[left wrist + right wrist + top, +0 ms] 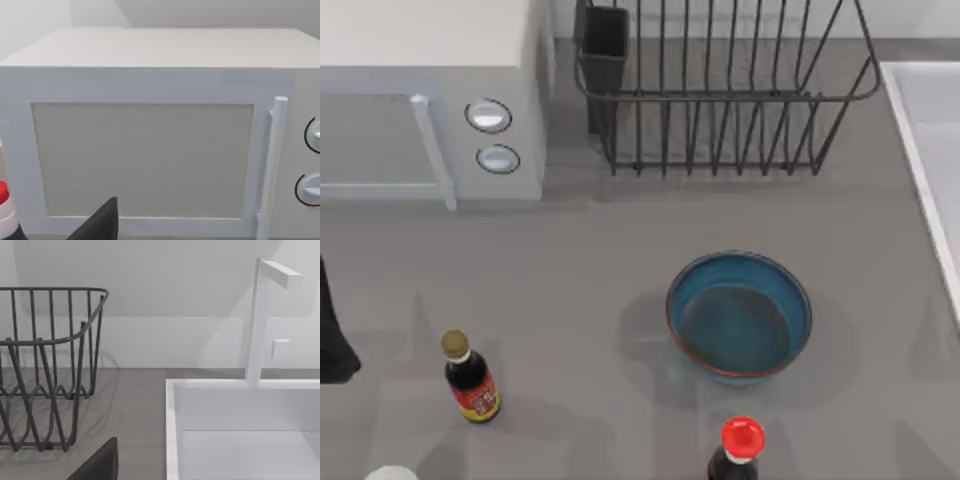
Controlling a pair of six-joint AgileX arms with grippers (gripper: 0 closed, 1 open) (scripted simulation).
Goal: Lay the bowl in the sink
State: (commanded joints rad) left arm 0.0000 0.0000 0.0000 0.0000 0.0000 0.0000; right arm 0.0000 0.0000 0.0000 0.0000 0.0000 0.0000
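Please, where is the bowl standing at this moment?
In the top view the bowl stands upright on the grey table, right of centre, in front of the black dish rack, left of the sink, apart from both.

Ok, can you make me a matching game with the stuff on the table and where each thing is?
Things:
1. round blue-teal glazed bowl
2. black wire dish rack
3. white microwave with two round knobs
4. pale white rectangular sink

Places in the top view:
A. right edge
B. back left
C. middle, nearer the front
D. back middle

Pairs: 1-C, 2-D, 3-B, 4-A
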